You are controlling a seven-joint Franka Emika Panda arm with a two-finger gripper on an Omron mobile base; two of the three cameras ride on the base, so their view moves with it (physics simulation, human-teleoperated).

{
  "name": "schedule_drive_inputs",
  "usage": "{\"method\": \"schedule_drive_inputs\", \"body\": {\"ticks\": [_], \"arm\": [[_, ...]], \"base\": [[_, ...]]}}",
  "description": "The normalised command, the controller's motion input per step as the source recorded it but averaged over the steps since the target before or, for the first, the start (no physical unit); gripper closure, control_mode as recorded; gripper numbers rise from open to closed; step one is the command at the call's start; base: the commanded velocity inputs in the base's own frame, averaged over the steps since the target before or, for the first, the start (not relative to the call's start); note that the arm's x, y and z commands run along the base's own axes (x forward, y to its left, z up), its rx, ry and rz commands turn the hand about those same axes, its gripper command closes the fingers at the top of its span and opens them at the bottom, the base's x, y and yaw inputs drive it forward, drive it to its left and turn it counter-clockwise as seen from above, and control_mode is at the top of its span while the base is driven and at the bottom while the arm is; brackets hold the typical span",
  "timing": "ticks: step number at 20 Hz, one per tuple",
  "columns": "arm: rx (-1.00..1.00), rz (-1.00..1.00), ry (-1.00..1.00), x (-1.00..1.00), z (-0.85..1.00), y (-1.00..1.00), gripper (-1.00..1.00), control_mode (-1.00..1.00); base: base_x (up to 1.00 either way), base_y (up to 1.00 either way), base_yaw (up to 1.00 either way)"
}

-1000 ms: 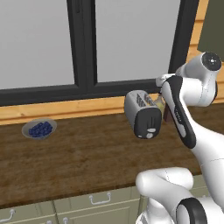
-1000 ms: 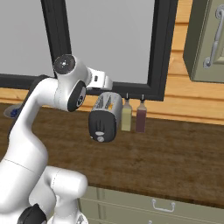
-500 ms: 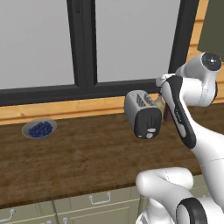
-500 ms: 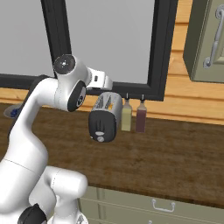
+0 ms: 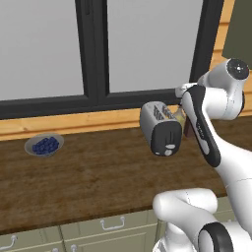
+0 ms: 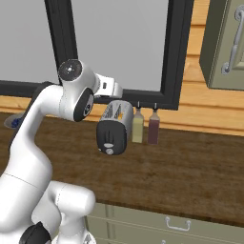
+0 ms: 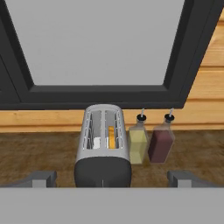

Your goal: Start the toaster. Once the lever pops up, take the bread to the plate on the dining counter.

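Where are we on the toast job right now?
Done: nothing that shows. In hand: the open gripper faces the toaster from the black end panel side, not touching it. The bread sits in the right slot. Left: press the lever, wait for the pop, carry the slice to the plate.

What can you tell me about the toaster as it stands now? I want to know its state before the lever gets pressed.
The toaster is small and rounded, with a silver-grey, metal-looking body and a black end panel bearing a pale round knob. It stands upright on the dark wood counter below the window, its black end facing the robot. Two long slots run along its top; a tan slice, the bread, shows in the right one. A yellowish bottle stands close beside it; whether they touch is unclear. The open gripper is apart from it.
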Motion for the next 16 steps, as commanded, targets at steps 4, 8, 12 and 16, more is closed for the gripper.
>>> {"method": "schedule_drive_inputs", "body": {"ticks": [4, 8, 12, 16], "arm": [[0.00, 0.00, 0.00, 0.00, 0.00, 0.00, -1.00, -1.00], [0.00, 0.00, 0.00, 0.00, 0.00, 0.00, -1.00, -1.00], [0.00, 0.00, 0.00, 0.00, 0.00, 0.00, -1.00, -1.00], [0.00, 0.00, 0.00, 0.00, 0.00, 0.00, -1.00, -1.00]], "base": [[0.00, 0.00, 0.00], [0.00, 0.00, 0.00], [0.00, 0.00, 0.00], [0.00, 0.00, 0.00]]}}
